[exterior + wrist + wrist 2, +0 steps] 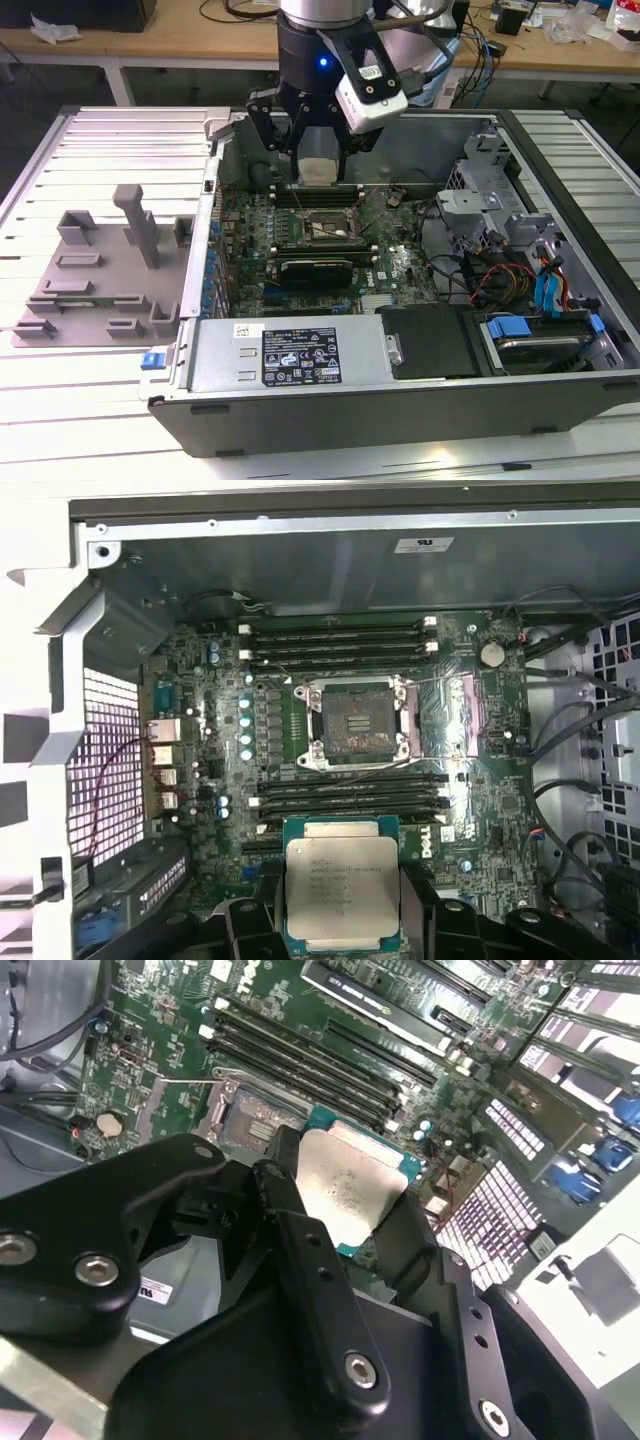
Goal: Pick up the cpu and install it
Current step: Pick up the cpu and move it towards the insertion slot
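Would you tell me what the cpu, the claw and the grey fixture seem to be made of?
The cpu: matte silvery metal lid, faintly smudged, on a green circuit-board rim. The claw gripping it: probably black-coated metal or hard plastic, with dull sheen and bolted links. The grey fixture: likely plastic, uniformly matte.

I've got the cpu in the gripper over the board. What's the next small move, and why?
Probably shift the gripper toward the socket. In the first wrist view the held cpu sits off to one side of the open, empty socket, not over it.
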Controlling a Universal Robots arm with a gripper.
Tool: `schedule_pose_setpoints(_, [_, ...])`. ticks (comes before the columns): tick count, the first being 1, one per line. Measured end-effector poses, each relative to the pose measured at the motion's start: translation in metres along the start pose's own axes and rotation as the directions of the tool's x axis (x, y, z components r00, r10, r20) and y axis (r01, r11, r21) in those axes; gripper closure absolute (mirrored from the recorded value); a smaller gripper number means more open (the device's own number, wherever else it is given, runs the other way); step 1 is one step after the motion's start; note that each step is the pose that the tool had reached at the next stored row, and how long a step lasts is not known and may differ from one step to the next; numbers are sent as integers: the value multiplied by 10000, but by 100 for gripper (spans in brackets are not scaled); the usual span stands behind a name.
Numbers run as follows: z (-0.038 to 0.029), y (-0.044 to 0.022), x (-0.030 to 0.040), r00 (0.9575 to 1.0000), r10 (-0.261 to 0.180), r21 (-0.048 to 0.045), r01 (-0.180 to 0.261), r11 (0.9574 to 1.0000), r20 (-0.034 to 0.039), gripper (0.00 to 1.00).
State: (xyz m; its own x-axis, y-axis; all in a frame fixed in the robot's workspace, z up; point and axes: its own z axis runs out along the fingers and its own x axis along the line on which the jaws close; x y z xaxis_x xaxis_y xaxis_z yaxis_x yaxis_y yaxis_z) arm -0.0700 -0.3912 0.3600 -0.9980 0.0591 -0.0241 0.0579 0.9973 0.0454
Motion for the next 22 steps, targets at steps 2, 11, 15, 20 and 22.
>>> schedule_pose_setpoints(2, [26,22,-9,10000,2,1,-2,10000,0,45])
schedule_pose_setpoints(11, [141,123,-10,10000,0,1,0,10000,0,45])
schedule_pose_setpoints(15, [176,163,-8,10000,1,1,-1,10000,0,45])
schedule_pose_setpoints(20, [292,232,-28,10000,1,0,-1,10000,0,45])
schedule_pose_setpoints(22, [351,266,-42,10000,1,0,-1,10000,1,45])
